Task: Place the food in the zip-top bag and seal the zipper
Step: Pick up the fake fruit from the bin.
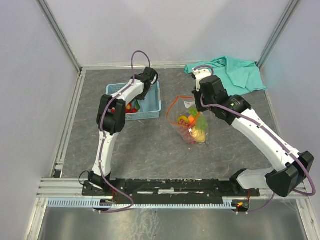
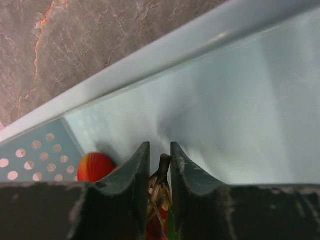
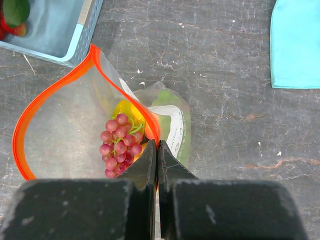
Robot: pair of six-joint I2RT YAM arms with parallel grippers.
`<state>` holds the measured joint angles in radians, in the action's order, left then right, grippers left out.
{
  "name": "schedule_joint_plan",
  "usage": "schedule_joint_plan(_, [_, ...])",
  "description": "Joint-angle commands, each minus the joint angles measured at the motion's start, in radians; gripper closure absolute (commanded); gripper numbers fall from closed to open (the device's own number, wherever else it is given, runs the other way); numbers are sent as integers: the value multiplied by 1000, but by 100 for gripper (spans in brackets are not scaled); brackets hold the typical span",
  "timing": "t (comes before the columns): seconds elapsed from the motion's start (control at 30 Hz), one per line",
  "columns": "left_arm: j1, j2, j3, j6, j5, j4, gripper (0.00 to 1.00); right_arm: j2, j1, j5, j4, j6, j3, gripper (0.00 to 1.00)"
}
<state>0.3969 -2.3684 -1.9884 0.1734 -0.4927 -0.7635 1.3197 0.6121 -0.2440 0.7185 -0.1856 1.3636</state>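
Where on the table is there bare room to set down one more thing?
The widest bare patch lies in front, between the zip-top bag and the arms' bases. Another is in the near-left corner, left of the left arm. The far strip between basket and teal cloth is free too. Between basket and bag there is only a narrow gap.
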Motion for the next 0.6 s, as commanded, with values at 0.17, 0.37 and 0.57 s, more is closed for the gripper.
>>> schedule_joint_plan(0.17, [-12, 88, -33, 34, -36, 47, 96, -11, -9, 6, -39, 0, 22, 99])
schedule_joint_plan(0.37, [-12, 236, 1, 13, -47, 58, 97, -26, -11, 19, -52, -10, 11, 99])
schedule_joint_plan(0.57, [-10, 386, 47, -30, -49, 48, 97, -53, -10, 34, -68, -26, -11, 99])
